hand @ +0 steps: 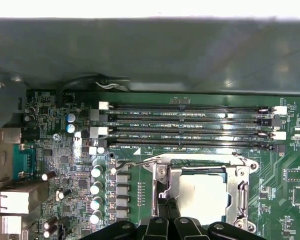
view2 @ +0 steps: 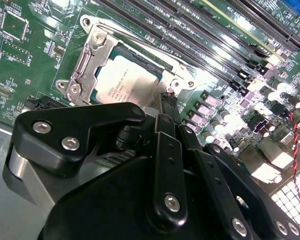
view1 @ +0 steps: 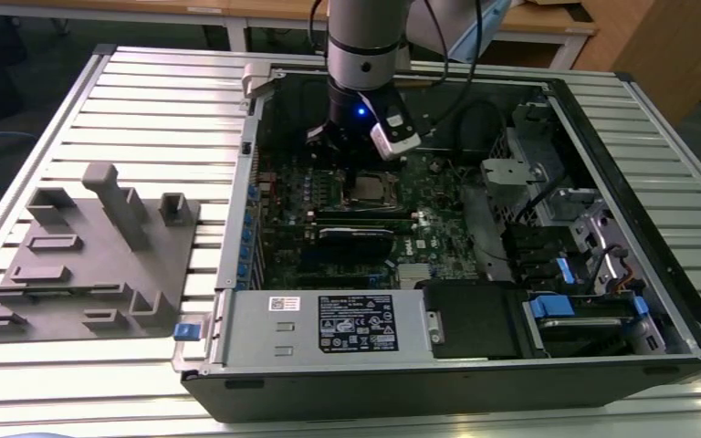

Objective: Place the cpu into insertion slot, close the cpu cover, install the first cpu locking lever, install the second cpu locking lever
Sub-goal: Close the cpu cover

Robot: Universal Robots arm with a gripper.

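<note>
- The cpu (hand: 202,192) is lying in the insertion slot (view1: 369,189). Its pale metal top is showing flat and square in both wrist views, so the placing looks done.
- The cpu cover (hand: 238,187) is lying down over the chip, with its frame bordering the chip through the window. I judge it is there to hold the chip seated so the levers can clamp it.
- The end effector (view2: 167,100) is reaching down at one corner of the socket. Its fingers (view2: 169,145) are drawn together with nothing visible between them. To my eye a narrow tip like this suits pushing a thin wire better than grasping it.
- One locking lever (hand: 121,165) is showing its hooked end just beside the socket. Whether it is latched I cannot tell.
- The memory slots (hand: 190,125) are running just beside the socket, and the end effector is coming in from the opposite side, probably to stay clear of them.
- The computer case (view1: 326,328) is lying open on the bench (view1: 143,109), so the board is facing up toward the arm.
</note>
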